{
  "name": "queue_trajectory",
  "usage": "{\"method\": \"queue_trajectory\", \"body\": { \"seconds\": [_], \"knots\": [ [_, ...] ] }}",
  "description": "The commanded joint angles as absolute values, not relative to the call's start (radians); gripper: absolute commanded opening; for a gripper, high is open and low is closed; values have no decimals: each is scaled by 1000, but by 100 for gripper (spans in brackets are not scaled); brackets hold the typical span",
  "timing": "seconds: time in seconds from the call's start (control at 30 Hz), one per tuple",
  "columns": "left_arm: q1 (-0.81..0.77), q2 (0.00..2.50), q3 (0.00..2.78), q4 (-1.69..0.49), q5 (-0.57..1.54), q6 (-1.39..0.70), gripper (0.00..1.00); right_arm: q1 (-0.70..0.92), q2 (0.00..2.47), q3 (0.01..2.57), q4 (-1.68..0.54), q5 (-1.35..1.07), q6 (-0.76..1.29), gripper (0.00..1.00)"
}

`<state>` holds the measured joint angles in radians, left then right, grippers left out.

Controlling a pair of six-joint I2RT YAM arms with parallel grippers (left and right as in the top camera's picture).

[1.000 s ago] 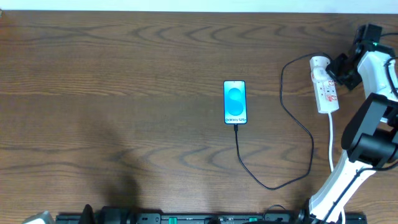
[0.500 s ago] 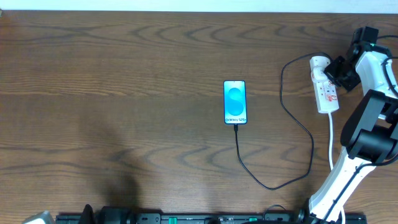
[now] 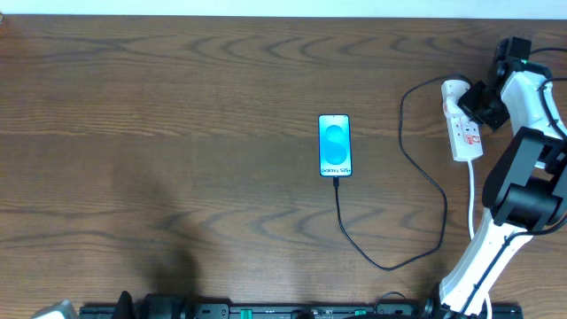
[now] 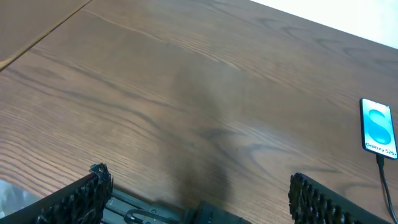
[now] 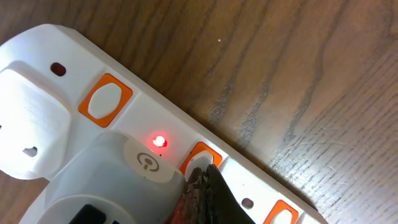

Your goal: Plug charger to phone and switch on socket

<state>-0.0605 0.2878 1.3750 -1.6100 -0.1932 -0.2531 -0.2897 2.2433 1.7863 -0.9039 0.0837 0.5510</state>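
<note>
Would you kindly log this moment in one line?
black charger cable in cyan-screen phone; right gripper on white power strip switch; red lamp lit; left gripper open

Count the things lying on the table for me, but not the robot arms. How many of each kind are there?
phone: 1
charger: 1
power strip: 1
Total: 3
</note>
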Motion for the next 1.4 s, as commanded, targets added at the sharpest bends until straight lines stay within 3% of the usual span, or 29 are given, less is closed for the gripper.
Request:
{"method": "queue_trajectory", "body": {
  "seconds": [0.0,0.23,0.4,0.57,0.9,1.07,1.37],
  "knots": [
    [-56,269,1378,-1668,-203,-240,92,-265,2235,1783,-953,41,533,1],
    [-12,150,1378,-1664,-203,-240,92,-319,1905,1783,-1007,71,534,1],
    [53,51,1378,-1665,-203,-240,92,-295,1571,1783,-849,-78,534,1],
    [84,3,1391,-1671,-203,-240,92,-251,1380,1783,-738,-126,524,1],
    [89,3,1389,-1676,-199,-244,92,-221,1174,1783,-825,-125,399,8],
    [89,3,1313,-1347,-173,-379,92,-221,1066,1783,-865,-127,404,6],
    [88,3,725,-683,-112,-379,92,-221,903,1783,-862,-122,406,8]
  ]
}}
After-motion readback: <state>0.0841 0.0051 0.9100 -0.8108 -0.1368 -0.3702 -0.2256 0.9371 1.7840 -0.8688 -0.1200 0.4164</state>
